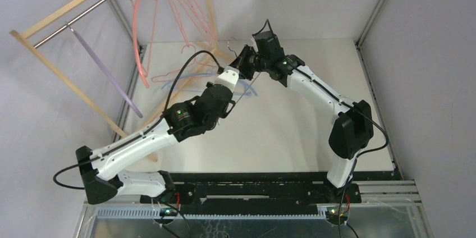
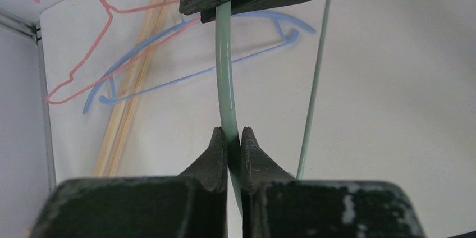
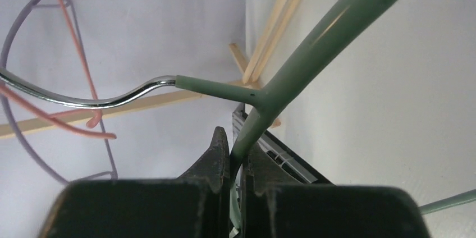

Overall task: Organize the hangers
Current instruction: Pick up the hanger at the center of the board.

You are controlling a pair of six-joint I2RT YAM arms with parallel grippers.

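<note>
A green hanger point(image 2: 223, 69) with a metal hook point(image 3: 84, 101) is held off the table between both arms. My left gripper point(image 2: 234, 137) is shut on its curved arm. My right gripper point(image 3: 236, 149) is shut on it just below the neck, where the hook stem joins. In the top view both wrists meet over the far middle of the table point(image 1: 292, 131). A blue hanger point(image 2: 185, 69) and a pink-red wire hanger point(image 2: 95, 41) lie on the table by the rack's foot. A pink hanger point(image 1: 139, 30), a lilac hanger point(image 1: 104, 69) and wire hangers point(image 1: 185, 2) hang on the rod.
The light wooden rack frame point(image 1: 62, 75) with its metal rod point(image 1: 84, 13) leans at the far left, one leg point(image 2: 134, 81) crossing the table corner. Grey walls and metal posts point(image 1: 373, 10) bound the table at the back and sides.
</note>
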